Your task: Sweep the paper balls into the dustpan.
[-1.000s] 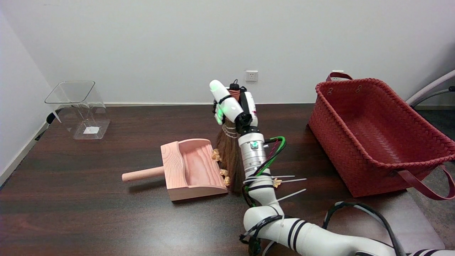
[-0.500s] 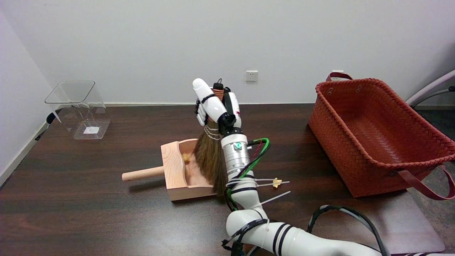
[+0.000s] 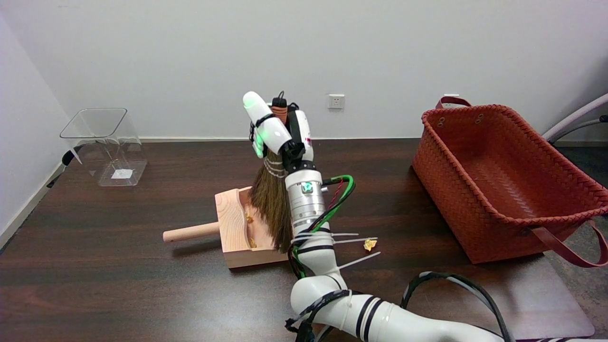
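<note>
Far left on the dark counter [image 3: 118, 285]: stood a clear plastic bin [image 3: 105, 145], upright, close to the wall.

Moving right, lay a wooden dustpan [image 3: 235, 228] near the middle, round handle poking out to the left, open mouth facing right. Showed two small paper balls [image 3: 249, 219] inside the pan against its back wall, one farther, one nearer; any more hidden behind the bristles, could not tell.

Next, hung a small broom [image 3: 270, 204], brown bristles spread down into the dustpan's tray, bound neck tilted up and to the right, reddish handle tip poking out above the fingers.

Gripped the broom's handle, the right hand [image 3: 278, 135], fingers wrapped tight around it, raised above the far edge of the pan, wrist and white arm running down to the near right edge of the picture. Glowed green on the hand and on the wrist ring.

Just right of the arm, sat one stray paper ball [image 3: 369, 244] on the counter, apart from the dustpan, beside white cable ties sticking out from the arm.

Far right, rested a red woven basket [image 3: 503, 190], upright, mouth open upward, strap handle trailing at its near corner. Above on the wall, sat a white socket [image 3: 336, 101].
</note>
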`<action>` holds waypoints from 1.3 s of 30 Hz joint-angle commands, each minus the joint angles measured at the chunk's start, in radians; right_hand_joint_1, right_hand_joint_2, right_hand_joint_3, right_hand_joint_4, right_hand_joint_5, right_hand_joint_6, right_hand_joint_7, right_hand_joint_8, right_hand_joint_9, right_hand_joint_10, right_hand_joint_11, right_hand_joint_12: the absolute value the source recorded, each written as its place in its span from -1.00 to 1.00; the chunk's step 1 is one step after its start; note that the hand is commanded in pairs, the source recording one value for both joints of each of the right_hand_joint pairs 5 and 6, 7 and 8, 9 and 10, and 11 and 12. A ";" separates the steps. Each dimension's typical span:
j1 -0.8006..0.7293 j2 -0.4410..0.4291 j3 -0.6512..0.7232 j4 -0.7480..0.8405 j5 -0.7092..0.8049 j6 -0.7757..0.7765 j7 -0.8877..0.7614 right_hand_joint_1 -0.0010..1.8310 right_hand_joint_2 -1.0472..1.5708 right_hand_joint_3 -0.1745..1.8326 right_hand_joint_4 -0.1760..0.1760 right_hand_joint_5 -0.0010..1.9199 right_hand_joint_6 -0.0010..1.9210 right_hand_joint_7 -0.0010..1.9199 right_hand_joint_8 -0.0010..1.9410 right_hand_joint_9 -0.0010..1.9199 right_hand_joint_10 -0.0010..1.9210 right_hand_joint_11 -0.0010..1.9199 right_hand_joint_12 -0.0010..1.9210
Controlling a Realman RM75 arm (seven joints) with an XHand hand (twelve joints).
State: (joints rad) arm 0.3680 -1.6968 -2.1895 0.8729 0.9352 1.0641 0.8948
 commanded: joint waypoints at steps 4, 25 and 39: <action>-0.046 0.084 0.000 0.285 0.002 0.054 -0.211 -0.24 1.00 -0.80 0.00 1.00 1.00 1.00 0.98 1.00 1.00 1.00 1.00; -0.239 0.274 0.006 0.606 0.030 0.083 -0.791 -0.15 1.00 -0.82 0.00 1.00 1.00 1.00 0.98 1.00 1.00 1.00 1.00; -0.356 0.373 0.002 0.757 0.041 0.077 -1.103 -0.11 1.00 -0.61 0.00 1.00 1.00 1.00 0.98 1.00 1.00 1.00 1.00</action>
State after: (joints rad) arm 0.1529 -1.4492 -2.1851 1.4390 0.9563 1.1405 0.1572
